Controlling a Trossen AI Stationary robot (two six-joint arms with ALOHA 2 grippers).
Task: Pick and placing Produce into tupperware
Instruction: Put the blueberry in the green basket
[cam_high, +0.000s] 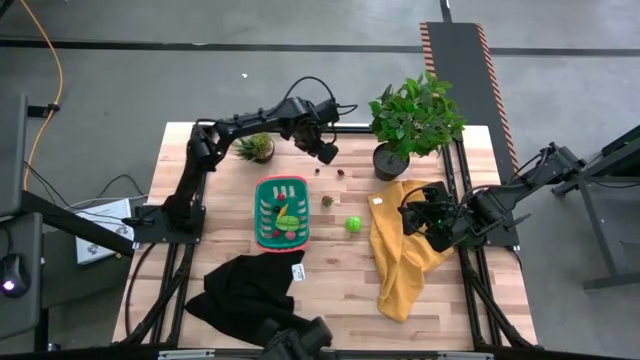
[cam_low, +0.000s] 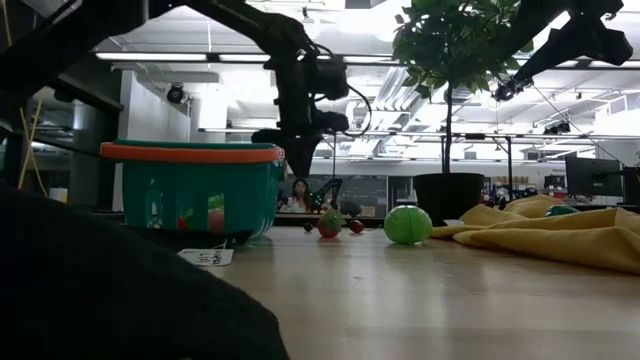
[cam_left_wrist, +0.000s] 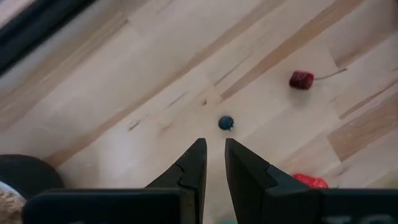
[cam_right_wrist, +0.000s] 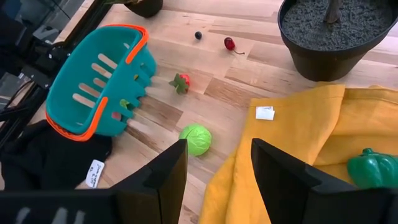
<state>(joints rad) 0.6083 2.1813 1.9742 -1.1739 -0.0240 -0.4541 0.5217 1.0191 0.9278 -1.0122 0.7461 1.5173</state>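
While the left hand (cam_left_wrist: 213, 152) hovers empty, fingers slightly apart, over a tiny dark fruit (cam_left_wrist: 226, 122), its kind stays unclear.

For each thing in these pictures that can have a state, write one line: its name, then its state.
Basket: upright on the table, some produce inside.
Blueberry: loose on the table, ahead of the left gripper.
Cherry: loose on the table.
Strawberry: loose beside the basket.
Green ball: loose on the table.
Green pepper: lying on the yellow cloth.
Left gripper: narrowly open, empty.
Right gripper: open, empty, over the yellow cloth.
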